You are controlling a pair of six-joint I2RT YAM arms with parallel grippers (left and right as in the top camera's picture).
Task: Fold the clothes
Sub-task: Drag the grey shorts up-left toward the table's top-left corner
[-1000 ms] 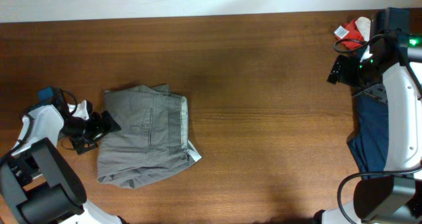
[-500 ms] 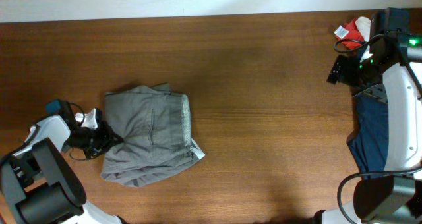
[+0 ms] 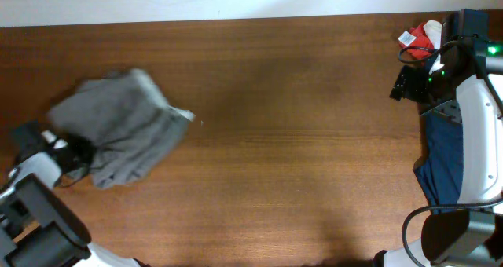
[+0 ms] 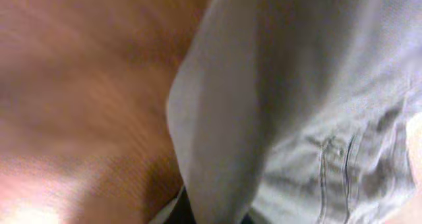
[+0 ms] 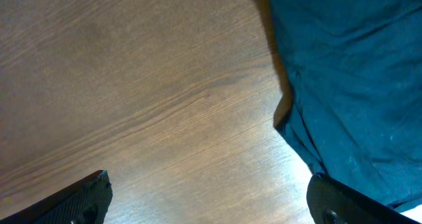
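Note:
The clothes (image 3: 122, 129), one mid-grey garment, lie folded and motion-blurred at the table's left, with a small white tag (image 3: 185, 115) at their right tip. My left gripper (image 3: 72, 151) is at their lower left edge, shut on a fold of the grey cloth. In the left wrist view the clothes (image 4: 303, 99) fill the right half, and the fold runs down between the jaws of my left gripper (image 4: 211, 214). My right gripper (image 3: 405, 83) hovers far right, open and holding nothing. The right wrist view shows bare wood between the wide-apart fingertips of my right gripper (image 5: 211, 207).
A dark navy cloth (image 3: 440, 165) lies at the right edge under the right arm, and its corner (image 5: 349, 72) lies clear of the right finger. A small red and cream bundle (image 3: 424, 35) sits at the back right corner. Brown wooden table (image 3: 299, 157).
My left gripper has shut on the garment's left edge and pulled it left and towards the back. The neatly folded shape has turned. The right arm has not moved.

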